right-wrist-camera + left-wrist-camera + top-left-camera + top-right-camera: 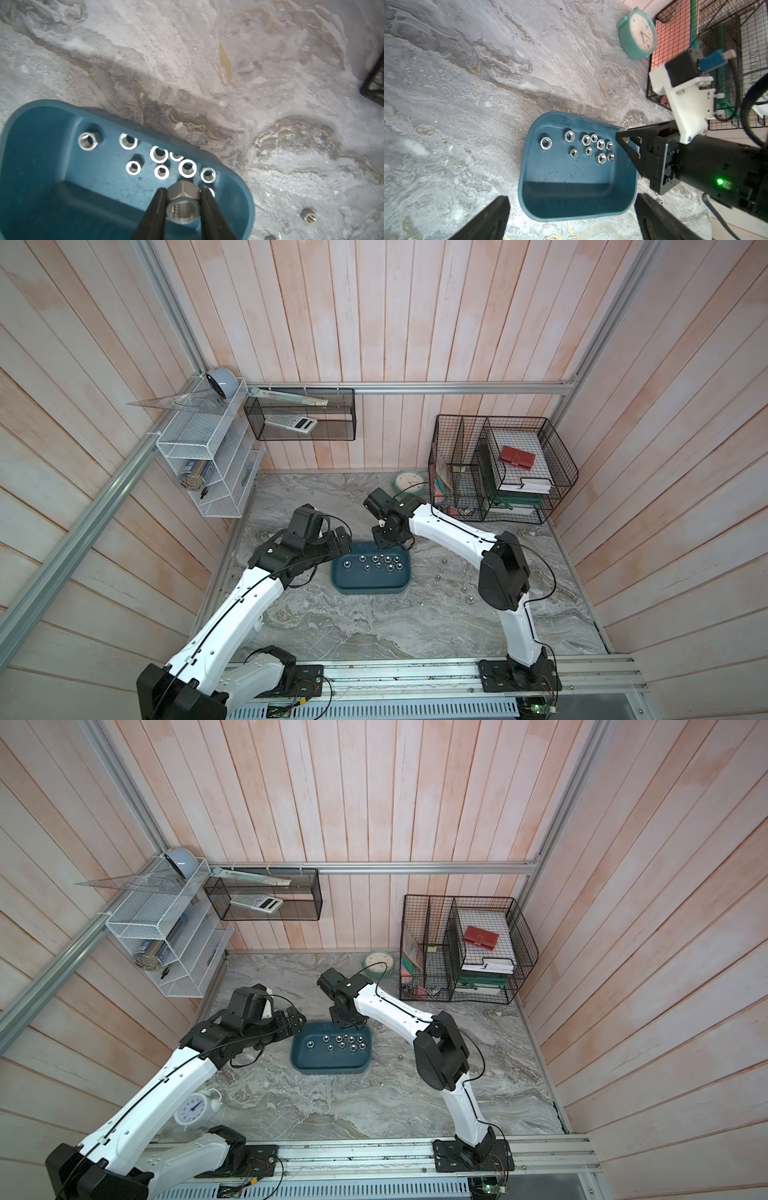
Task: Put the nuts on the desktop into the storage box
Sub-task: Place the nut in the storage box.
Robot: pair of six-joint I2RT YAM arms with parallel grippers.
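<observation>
Grey marble-patterned desktop (374,626), pinkish plank walls round it. Right gripper (183,190): jaws nearly closed, thin tips pinching one silver hex nut (182,205) by its sides. It hangs over the shallow dark teal plastic storage box (31,187), close to a rounded corner and the rim. About ten small silver nuts (588,145) lie clustered right below. Several loose nuts (469,598) are out on the marble beside the right arm.

Risks, my read: released this close to the rim, the nut could clip the wall or bounce off the cluster and roll out. The tip-only pinch could also let it twist free early. Left gripper (572,196) is wide open and empty, flanking the box's other end, so a nudge would shift the target.

Right arm: elbow raised, forearm sloping down, gripper pointing down. Left arm: stretched toward the box, gripper held higher than the right one and tilted downward.
</observation>
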